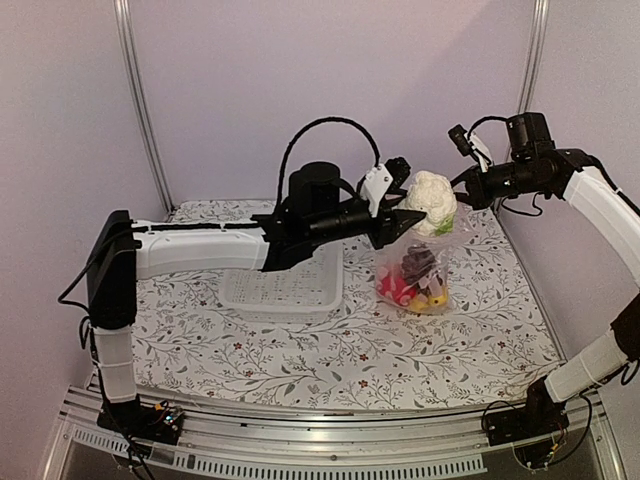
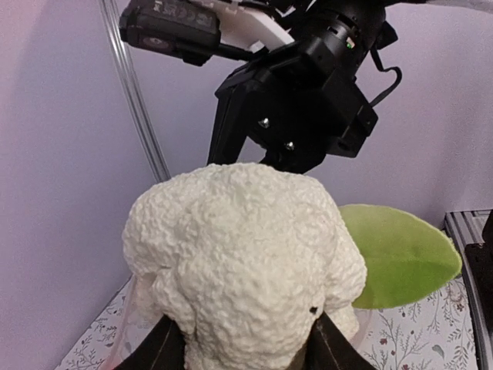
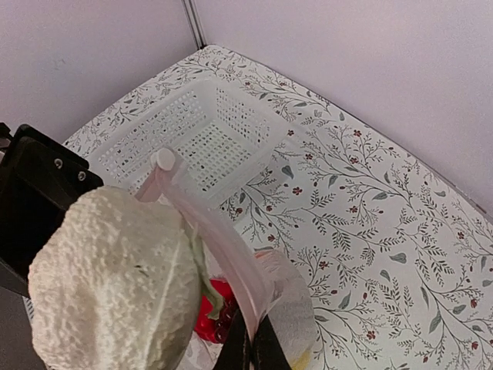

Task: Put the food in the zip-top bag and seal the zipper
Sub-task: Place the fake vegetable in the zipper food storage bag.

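My left gripper (image 1: 408,218) (image 2: 246,353) is shut on a white cauliflower (image 1: 432,200) (image 2: 243,262) with a green leaf (image 2: 400,254), held just above the mouth of the zip-top bag (image 1: 415,270). The clear bag hangs upright over the table and holds red fruit (image 3: 209,308), dark grapes (image 1: 418,262) and yellow pieces (image 1: 432,300). My right gripper (image 1: 463,188) (image 3: 253,351) is shut on the bag's pinkish zipper (image 3: 219,247) and keeps the mouth lifted. In the right wrist view the cauliflower (image 3: 112,289) sits close beside that strip.
A white slotted basket (image 1: 285,285) (image 3: 204,135) stands on the floral tablecloth (image 1: 330,350), just left of the bag and under my left arm. Pale walls and a metal post (image 1: 140,100) close off the back and sides.
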You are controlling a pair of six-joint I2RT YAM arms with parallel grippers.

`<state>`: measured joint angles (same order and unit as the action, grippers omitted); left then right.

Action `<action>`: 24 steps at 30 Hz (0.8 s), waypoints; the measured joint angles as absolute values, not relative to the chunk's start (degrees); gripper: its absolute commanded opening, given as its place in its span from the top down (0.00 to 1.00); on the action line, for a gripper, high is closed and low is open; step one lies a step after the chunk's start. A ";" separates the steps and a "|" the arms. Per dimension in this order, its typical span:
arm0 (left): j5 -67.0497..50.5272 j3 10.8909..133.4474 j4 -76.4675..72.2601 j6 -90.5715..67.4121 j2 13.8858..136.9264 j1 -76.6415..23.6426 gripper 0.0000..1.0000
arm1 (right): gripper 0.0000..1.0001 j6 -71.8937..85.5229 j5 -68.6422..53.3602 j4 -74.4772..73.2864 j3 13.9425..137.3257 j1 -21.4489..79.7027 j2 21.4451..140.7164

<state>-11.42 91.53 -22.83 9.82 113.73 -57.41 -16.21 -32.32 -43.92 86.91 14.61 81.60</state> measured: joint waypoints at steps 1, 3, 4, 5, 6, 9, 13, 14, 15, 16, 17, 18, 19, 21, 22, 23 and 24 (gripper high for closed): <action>-10.90 91.72 -22.52 10.20 114.26 -57.41 0.57 | 1.00 -16.16 -32.32 -43.99 86.91 14.63 81.60; -9.34 91.90 -21.37 11.18 115.37 -57.45 0.56 | 1.00 -16.05 -32.32 -44.16 86.91 14.63 81.60; -8.64 91.90 -20.99 11.55 115.70 -57.49 0.54 | 1.00 -16.03 -32.32 -44.21 86.91 14.63 81.60; -7.77 91.90 -20.45 12.08 116.01 -57.56 0.51 | 1.00 -16.03 -32.32 -44.18 86.91 14.63 81.60; -6.96 91.90 -20.16 12.47 116.22 -57.63 0.50 | 1.00 -16.03 -32.29 -44.21 86.91 14.63 81.60; -3.81 92.01 -19.20 13.89 116.36 -58.19 0.43 | 1.00 -15.90 -32.27 -44.23 86.91 14.61 81.60; 1.83 95.07 -16.34 15.38 117.71 -59.35 0.32 | 1.00 -15.88 -31.94 -44.03 86.91 14.61 81.60; 3.46 96.05 -15.59 15.68 118.26 -59.64 0.29 | 1.00 -15.86 -31.97 -44.10 86.91 14.55 81.60; 4.84 96.68 -15.03 15.92 118.65 -59.88 0.27 | 1.00 -15.86 -31.97 -44.12 86.91 14.57 81.60; 6.04 96.99 -14.61 16.34 118.87 -60.10 0.25 | 1.00 -15.86 -31.97 -44.12 86.89 14.63 81.60; 7.25 97.25 -14.17 16.73 119.02 -60.29 0.22 | 1.00 -15.86 -31.99 -44.12 86.89 14.63 81.60; 8.27 97.36 -13.91 17.21 119.15 -60.47 0.20 | 1.00 -15.86 -31.99 -44.12 86.89 14.63 81.60; 9.39 97.47 -13.74 17.61 119.22 -60.71 0.19 | 1.00 -15.86 -31.99 -44.12 86.89 14.61 81.60; 11.38 97.56 -13.43 18.70 119.26 -61.28 0.15 | 1.00 -15.86 -32.01 -44.10 86.80 14.61 81.60; 12.36 97.56 -13.32 19.20 119.26 -61.58 0.13 | 1.00 -15.86 -32.03 -44.10 86.70 14.61 81.60; 13.26 97.56 -13.32 19.92 119.26 -61.93 0.11 | 1.00 -15.86 -32.03 -44.12 86.65 14.61 81.60; 14.26 97.56 -13.30 20.53 119.26 -62.33 0.10 | 1.00 -15.88 -32.03 -44.14 86.59 14.61 81.60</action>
